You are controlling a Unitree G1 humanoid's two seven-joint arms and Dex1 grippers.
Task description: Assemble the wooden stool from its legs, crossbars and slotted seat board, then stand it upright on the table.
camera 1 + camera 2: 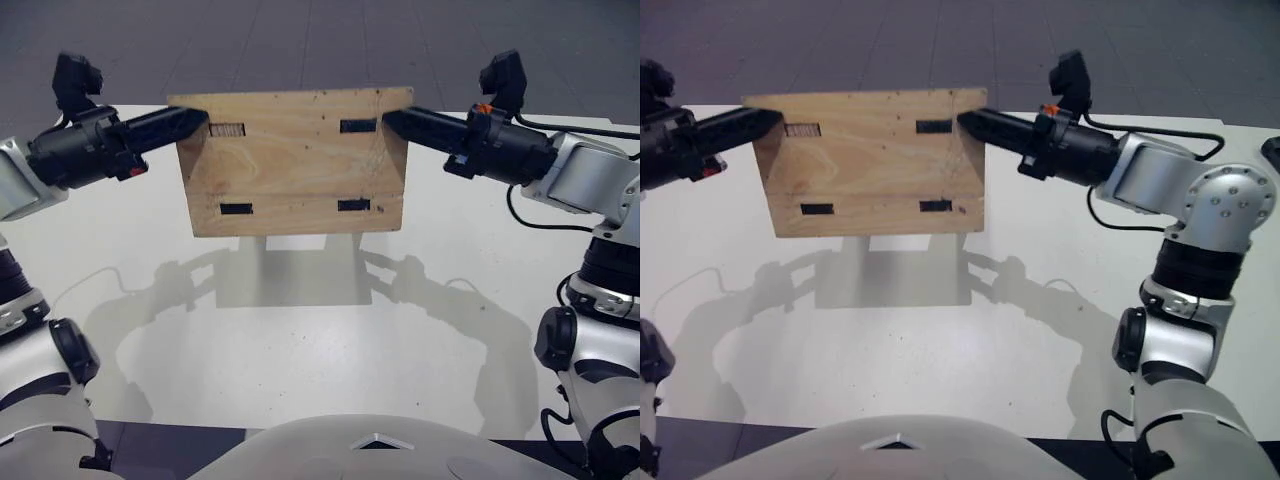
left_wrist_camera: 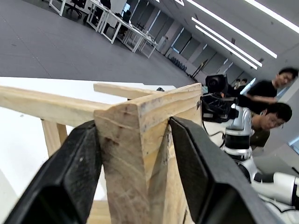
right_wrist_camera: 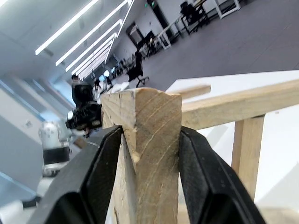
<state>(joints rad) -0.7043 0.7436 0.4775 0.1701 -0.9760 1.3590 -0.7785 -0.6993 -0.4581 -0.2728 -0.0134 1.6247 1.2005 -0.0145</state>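
Clamping stool above table: left claw, right claw.

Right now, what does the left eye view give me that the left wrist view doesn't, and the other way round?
Left eye view: the seat board's slotted top face, held off the table, and the right gripper clamping its right edge. Left wrist view: from close up, the fingers pressed against both faces of the wood, and an upright crossbar under a long leg. Both: the left gripper shut on the seat board's left edge.
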